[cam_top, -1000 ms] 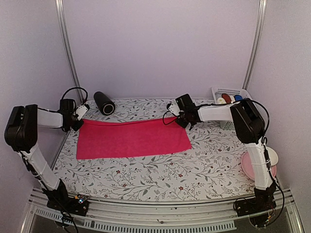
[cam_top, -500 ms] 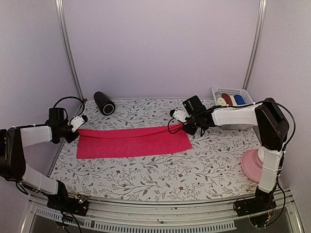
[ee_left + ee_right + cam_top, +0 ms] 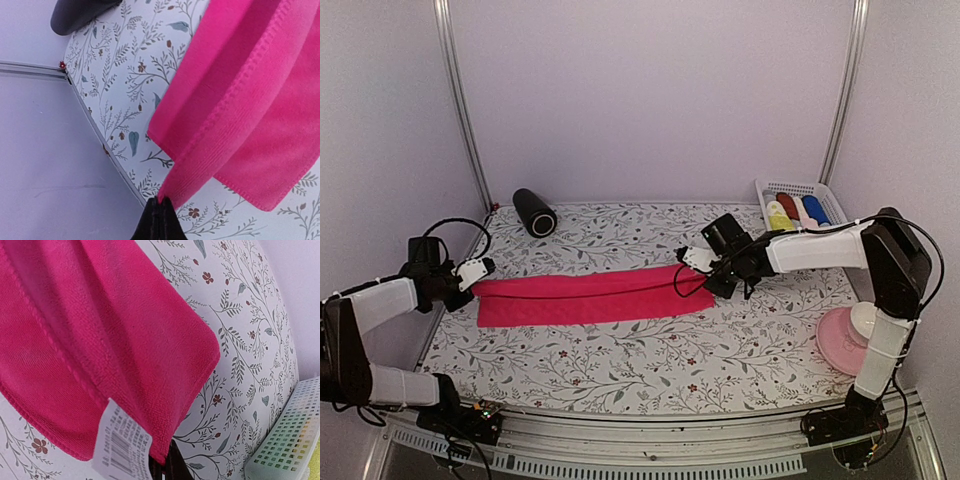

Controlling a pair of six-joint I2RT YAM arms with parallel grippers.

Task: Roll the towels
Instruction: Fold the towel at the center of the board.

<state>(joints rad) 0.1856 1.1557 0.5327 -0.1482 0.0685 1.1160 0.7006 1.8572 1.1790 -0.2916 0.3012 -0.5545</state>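
Observation:
A hot pink towel (image 3: 585, 293) lies stretched across the middle of the floral table, its far edge lifted and folded toward me over the rest. My left gripper (image 3: 478, 283) is shut on the towel's far left corner (image 3: 165, 192), its black tips pinching the hem. My right gripper (image 3: 705, 274) is shut on the far right corner (image 3: 165, 452), where a white care label (image 3: 120, 450) hangs. Rolled towels in yellow, red, pale and blue (image 3: 796, 210) lie side by side in the white basket.
A white slotted basket (image 3: 820, 190) stands at the back right, its corner (image 3: 285, 440) close to my right gripper. A black cylinder (image 3: 533, 211) lies at the back left. A pink plate with a white bowl (image 3: 840, 345) sits at the right edge. The table's left rail (image 3: 95, 135) runs beside my left gripper.
Both grippers have drawn the towel's far edge toward the near side, folding it over the rest. The towel now looks a narrower band. Both arms have moved toward the near side, staying low.

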